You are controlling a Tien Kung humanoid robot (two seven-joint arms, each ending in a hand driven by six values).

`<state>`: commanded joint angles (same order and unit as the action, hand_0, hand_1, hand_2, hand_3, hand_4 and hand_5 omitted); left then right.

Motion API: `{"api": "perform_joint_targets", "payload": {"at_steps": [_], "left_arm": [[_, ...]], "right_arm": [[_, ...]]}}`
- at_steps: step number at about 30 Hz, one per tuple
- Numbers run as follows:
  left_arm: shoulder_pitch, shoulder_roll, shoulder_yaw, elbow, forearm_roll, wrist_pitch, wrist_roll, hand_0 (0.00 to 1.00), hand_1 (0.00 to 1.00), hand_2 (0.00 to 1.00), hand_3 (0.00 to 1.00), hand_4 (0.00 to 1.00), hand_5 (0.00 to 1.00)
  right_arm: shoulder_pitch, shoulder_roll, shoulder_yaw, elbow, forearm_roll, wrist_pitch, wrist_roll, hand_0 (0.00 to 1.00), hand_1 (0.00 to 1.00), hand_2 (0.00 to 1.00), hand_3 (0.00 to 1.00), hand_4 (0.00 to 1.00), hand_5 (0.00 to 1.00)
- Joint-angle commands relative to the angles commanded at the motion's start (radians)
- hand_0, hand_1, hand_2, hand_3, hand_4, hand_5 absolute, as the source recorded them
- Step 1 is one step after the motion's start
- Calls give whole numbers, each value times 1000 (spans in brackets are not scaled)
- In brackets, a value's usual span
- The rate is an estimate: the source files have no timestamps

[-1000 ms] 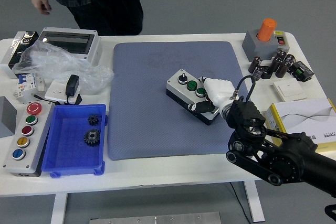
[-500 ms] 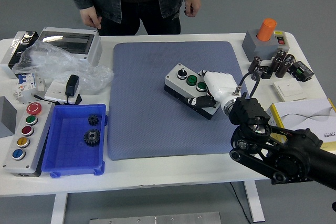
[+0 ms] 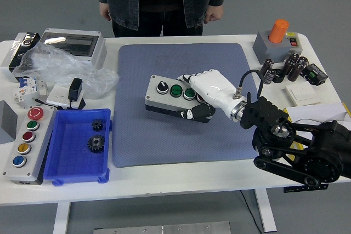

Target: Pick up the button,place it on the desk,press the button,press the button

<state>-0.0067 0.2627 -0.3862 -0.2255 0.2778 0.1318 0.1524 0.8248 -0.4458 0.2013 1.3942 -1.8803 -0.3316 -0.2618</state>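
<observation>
A grey button box [image 3: 164, 96] with a black knob and two green buttons is seen against the blue-grey mat [image 3: 181, 69], near its middle. My right hand [image 3: 198, 96], white with a black arm behind it, grips the box's right end, thumb on the front side and fingers [image 3: 189, 77] over the top. The box looks slightly tilted; I cannot tell whether it rests on the mat. My left arm is out of view.
A person stands at the far edge, hands at their sides. At left: a blue bin [image 3: 78, 145] with gears, a multi-button panel [image 3: 26, 143], a plastic bag [image 3: 60, 69], an enclosure [image 3: 74, 44]. At right: an orange-button box [image 3: 277, 39], capacitors [image 3: 285, 68], a carton [image 3: 318, 114].
My right hand has moved the button box leftward across the mat, from the right-centre toward the middle. The person has stepped to the centre of the far edge.
</observation>
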Motion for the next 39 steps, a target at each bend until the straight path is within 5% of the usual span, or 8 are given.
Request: {"api": "perform_joint_targets", "payload": {"at_steps": [7, 8, 13, 14, 39], "left_arm": [[-2, -1, 3, 0, -2, 1, 0, 663, 690, 613, 639, 642, 348], [-2, -1, 4, 0, -2, 1, 0, 663, 689, 614, 640, 643, 350], [-2, -1, 4, 0, -2, 1, 0, 663, 689, 614, 640, 643, 350], [-2, -1, 4, 0, -1, 1, 0, 663, 690, 614, 643, 645, 352], [-4, -2, 9, 0, -4, 2, -1, 663, 690, 614, 646, 648, 351]], "right_arm": [[29, -6, -18, -47, -13, 48, 97, 388, 506, 404, 391, 693, 101], [31, -6, -18, -53, -18, 50, 109, 571, 615, 485, 372, 653, 35], [45, -9, -25, -64, -27, 52, 141, 571, 615, 485, 372, 653, 35], [47, -10, -27, -64, -26, 51, 144, 746, 688, 649, 373, 632, 46], [62, 41, -94, -237, 5, 24, 205, 806, 736, 713, 376, 591, 26]]}}
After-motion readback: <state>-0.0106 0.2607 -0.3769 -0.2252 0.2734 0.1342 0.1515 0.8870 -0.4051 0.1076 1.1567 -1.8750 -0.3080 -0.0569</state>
